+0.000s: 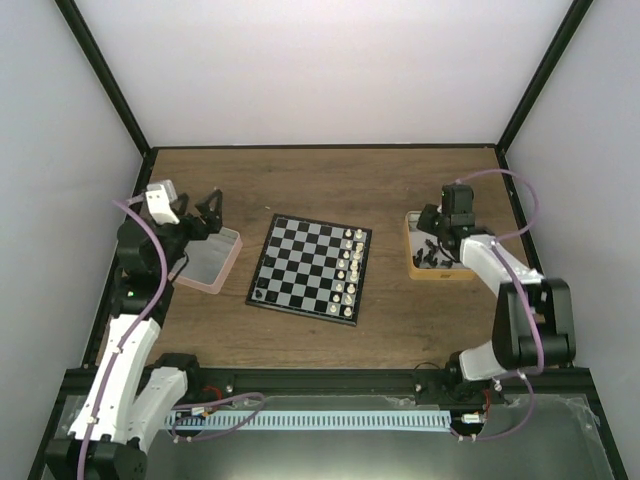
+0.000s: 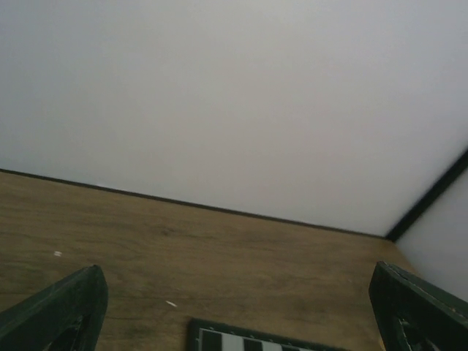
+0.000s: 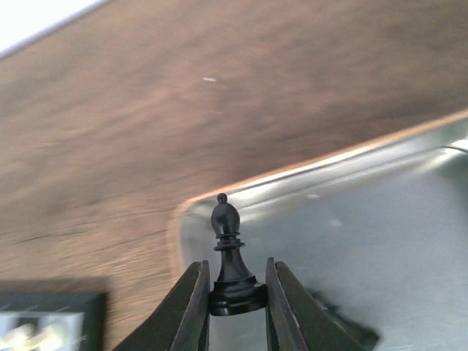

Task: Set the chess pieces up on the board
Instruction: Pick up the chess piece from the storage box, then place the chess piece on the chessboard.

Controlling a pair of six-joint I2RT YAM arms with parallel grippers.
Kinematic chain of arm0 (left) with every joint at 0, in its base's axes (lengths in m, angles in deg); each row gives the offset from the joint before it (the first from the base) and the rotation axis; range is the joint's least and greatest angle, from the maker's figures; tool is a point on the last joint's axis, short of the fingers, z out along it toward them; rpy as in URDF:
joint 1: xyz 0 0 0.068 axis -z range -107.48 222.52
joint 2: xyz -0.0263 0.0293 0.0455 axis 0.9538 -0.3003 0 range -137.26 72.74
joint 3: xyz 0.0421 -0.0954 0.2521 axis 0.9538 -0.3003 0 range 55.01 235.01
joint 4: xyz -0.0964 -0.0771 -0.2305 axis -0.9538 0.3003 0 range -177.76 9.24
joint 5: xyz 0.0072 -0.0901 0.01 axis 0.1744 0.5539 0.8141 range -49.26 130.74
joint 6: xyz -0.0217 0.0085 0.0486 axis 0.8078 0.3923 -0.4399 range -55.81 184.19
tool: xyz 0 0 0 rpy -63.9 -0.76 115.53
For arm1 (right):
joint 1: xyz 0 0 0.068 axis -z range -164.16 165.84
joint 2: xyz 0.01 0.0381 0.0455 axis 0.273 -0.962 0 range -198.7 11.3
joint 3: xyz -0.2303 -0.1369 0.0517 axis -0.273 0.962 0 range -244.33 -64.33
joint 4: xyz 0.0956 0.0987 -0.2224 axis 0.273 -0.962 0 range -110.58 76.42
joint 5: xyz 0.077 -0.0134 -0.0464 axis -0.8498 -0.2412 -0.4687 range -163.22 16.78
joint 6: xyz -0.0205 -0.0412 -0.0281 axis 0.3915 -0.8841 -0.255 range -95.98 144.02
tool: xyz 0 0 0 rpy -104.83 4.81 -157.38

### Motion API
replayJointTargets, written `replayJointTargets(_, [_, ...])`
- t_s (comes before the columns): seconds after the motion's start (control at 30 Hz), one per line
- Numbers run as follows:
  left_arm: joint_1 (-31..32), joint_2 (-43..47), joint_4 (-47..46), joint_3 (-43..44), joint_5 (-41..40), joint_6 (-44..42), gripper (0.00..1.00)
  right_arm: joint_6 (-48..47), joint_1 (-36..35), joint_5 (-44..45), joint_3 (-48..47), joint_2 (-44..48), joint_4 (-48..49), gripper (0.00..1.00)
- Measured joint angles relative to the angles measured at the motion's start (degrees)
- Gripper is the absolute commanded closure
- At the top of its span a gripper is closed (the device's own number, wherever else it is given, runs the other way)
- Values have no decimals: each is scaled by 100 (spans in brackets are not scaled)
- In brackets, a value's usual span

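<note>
Pinching black bishop (image 3: 226,219) by base; right hand (image 3: 235,266) over tray (image 3: 387,234)

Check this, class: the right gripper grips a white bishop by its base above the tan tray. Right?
No: the bishop is black, per the right wrist view. The right gripper grips it by its base above the tan tray.

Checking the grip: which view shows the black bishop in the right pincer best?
Right wrist: the bishop shows whole and close, base clamped in the right pincer. Top external: too small to tell; left wrist misses it.
</note>
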Motion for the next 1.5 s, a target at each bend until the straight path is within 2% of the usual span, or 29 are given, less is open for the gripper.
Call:
replayJointTargets(0.17, [101, -691, -247, 2, 796, 229, 2, 24, -435, -903, 450, 920, 538, 87])
replayJointTargets(0.33, [719, -1386, -468, 44, 1563, 697, 2, -98, -981, -2164, 922, 1480, 1169, 87])
replayJointTargets(0.53, [1519, -1718, -1104, 48, 2483, 1460, 3, -197, -1506, -3888, 1167, 1711, 2118, 87])
replayJointTargets(0.73, [1746, -1969, -1174, 74, 2973, 2218, 13, -337, -2098, -5066, 1279, 1729, 2761, 87])
replayJointTargets(0.97, [2116, -2494, -1176, 146, 3552, 2734, 33, -669, -2680, -5541, 1193, 1495, 2833, 86])
replayJointTargets(1.07, [2205, -2583, -1119, 151, 3729, 2798, 36, -780, -2747, -5600, 1086, 1338, 2791, 86])
replayJointTargets(1.33, [2455, -2789, -1093, 157, 4072, 2787, 53, -940, -2782, -5720, 1078, 1211, 2754, 86])
replayJointTargets(1.5, [2487, -2918, -970, 170, 4068, 2732, 71, -992, -2796, -5755, 1027, 1099, 2675, 86])
